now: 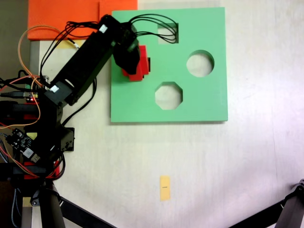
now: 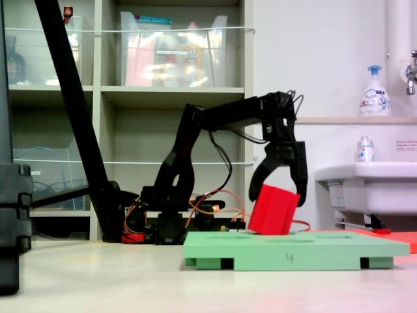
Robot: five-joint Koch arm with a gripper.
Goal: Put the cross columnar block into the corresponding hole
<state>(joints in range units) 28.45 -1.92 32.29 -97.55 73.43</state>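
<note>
Red block (image 2: 273, 210) tilted, lower corner touching or just above the green board (image 2: 293, 251), upper part between the two black fingers of the gripper (image 2: 280, 195). Gripper spread around the block, one finger (image 2: 301, 179) down its right side in the side-on fixed view, the other curving to its upper left; firm grip or loose contact not clear. From above, block (image 1: 141, 64) near the board's left edge, partly hidden under the gripper (image 1: 133, 59) and the arm (image 1: 83, 64).

Plus-shaped hole not visible; the block and gripper cover that part of the board (image 1: 209, 102). Around it on the board: a square cutout (image 1: 168, 34) up and to the right, crossed by black cables (image 1: 152, 21); a round cutout (image 1: 200, 63) to the right; an octagonal cutout (image 1: 168, 95) below and to the right. All three apart from the block.

Beyond the board: orange sheet (image 1: 66, 19) at the top left, touching the board's corner; small yellow tag (image 1: 165, 187) on the table (image 1: 237, 166), well apart. Behind, in the side-on view, shelves (image 2: 169, 91) with clear bins, a sink (image 2: 368, 186), a soap bottle (image 2: 374, 91).
</note>
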